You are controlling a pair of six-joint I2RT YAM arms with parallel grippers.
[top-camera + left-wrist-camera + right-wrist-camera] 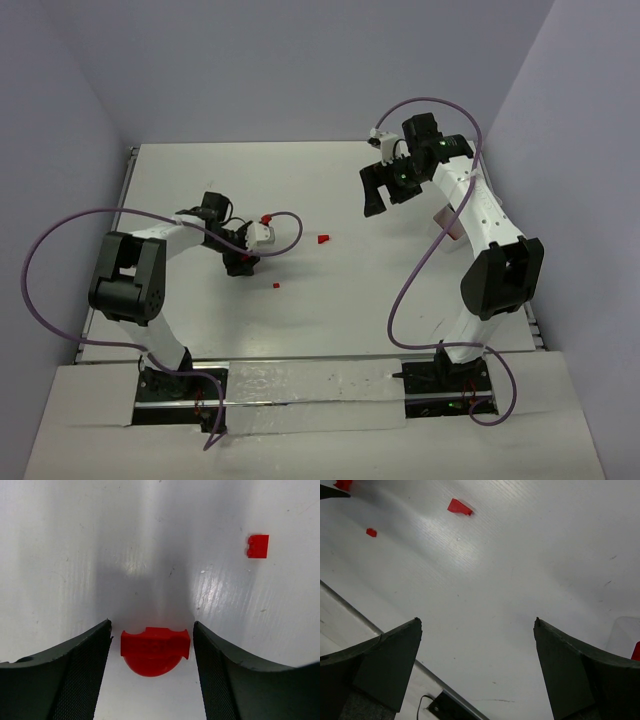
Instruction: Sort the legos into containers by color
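Observation:
My left gripper (240, 263) is down at the table, open, with its jaws on either side of a red lego (155, 649) with a rounded underside; there are gaps on both sides in the left wrist view (151, 625). A small red lego (257, 546) lies further out, and also shows from above (276, 286). A red wedge lego (323, 238) lies mid-table (459, 506). My right gripper (375, 200) is raised, open and empty (477, 622). A translucent container (625, 635) with something red in it shows at the right edge, mostly hidden behind the right arm in the top view (446, 222).
The white table (200, 190) has grey walls on three sides. A metal strip (310, 385) runs along the near edge between the arm bases. Purple cables loop off both arms. A red lego shows behind the left arm's white block.

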